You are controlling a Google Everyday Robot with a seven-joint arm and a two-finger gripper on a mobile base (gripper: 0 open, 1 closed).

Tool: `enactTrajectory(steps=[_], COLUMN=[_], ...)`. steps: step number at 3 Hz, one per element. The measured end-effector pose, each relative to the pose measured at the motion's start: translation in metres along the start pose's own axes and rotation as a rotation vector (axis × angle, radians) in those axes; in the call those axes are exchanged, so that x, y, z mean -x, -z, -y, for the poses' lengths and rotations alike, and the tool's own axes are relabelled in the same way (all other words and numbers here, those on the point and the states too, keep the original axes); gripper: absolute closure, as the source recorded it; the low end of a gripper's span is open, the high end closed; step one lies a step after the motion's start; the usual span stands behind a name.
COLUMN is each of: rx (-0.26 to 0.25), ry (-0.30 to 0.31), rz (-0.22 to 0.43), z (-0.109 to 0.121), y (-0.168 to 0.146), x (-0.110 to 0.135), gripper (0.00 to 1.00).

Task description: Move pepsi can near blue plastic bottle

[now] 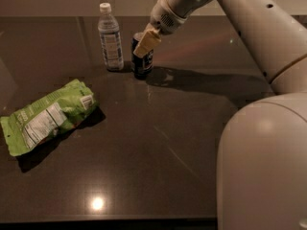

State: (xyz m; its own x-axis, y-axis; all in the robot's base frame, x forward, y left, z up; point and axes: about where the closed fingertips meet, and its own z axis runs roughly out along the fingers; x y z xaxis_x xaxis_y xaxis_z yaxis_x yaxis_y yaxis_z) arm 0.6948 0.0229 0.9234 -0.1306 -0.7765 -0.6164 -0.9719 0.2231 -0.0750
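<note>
The hand (145,43) gripping the pepsi can (142,66) has only a narrow gap to the blue plastic bottle (110,42).
</note>
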Motion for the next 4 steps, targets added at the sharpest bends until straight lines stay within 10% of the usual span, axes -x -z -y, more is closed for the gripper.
enactTrajectory(steps=[4], rx=[0.022], ry=[0.011], rz=[-0.018], z=[0.002], y=[-0.016], x=[0.006], gripper=[0.00])
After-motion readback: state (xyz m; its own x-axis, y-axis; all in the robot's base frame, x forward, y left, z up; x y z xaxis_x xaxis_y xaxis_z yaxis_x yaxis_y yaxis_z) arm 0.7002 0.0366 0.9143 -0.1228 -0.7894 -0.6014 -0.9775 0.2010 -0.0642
